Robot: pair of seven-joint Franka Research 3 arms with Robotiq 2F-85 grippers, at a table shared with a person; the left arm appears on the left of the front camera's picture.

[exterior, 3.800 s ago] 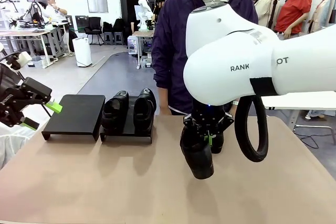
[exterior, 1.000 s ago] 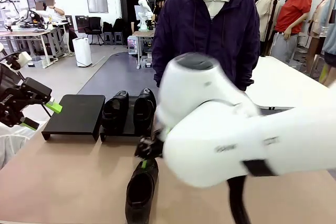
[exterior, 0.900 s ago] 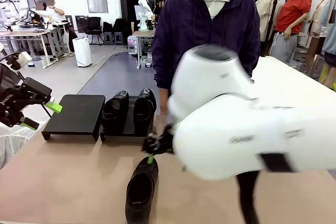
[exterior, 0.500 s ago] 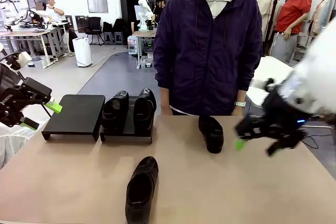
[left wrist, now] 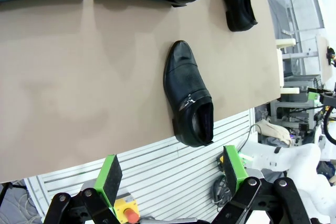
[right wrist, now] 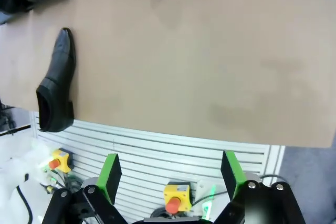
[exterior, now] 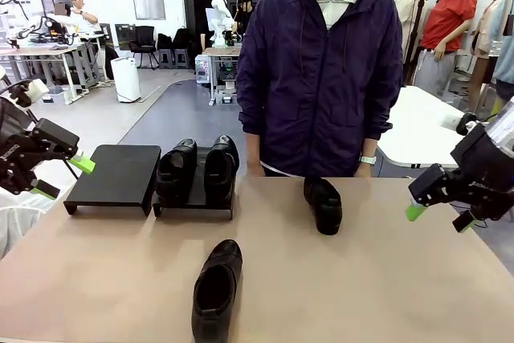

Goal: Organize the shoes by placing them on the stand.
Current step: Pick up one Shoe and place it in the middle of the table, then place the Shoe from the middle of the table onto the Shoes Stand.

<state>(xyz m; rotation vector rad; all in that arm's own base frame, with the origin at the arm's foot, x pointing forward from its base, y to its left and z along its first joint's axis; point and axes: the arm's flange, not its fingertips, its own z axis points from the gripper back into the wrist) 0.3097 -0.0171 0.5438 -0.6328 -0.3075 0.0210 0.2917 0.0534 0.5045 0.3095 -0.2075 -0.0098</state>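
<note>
1. Left gripper (exterior: 64, 177): fingers spread apart, gripping nothing, beyond the table's (exterior: 385, 279) left edge.
2. Left tray (exterior: 116, 173): far-left of the table.
3. Right tray (exterior: 195, 198): just beside it, bearing a pair of shoes (exterior: 197, 168).
4. Third shoe (exterior: 217, 287): on the table near the front edge, heel toward the robot.
5. Fourth shoe (exterior: 324, 204): near the far edge, before the person (exterior: 321, 62).
6. Right gripper (exterior: 439, 216): fingers wide apart, gripping nothing, above the table's right side.

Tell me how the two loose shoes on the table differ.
The near shoe lies by the robot's table edge, left of middle; the far shoe sits by the person's edge, right of middle. The near shoe's toe points away from the robot, as does the far shoe's. Both are glossy black.
</note>
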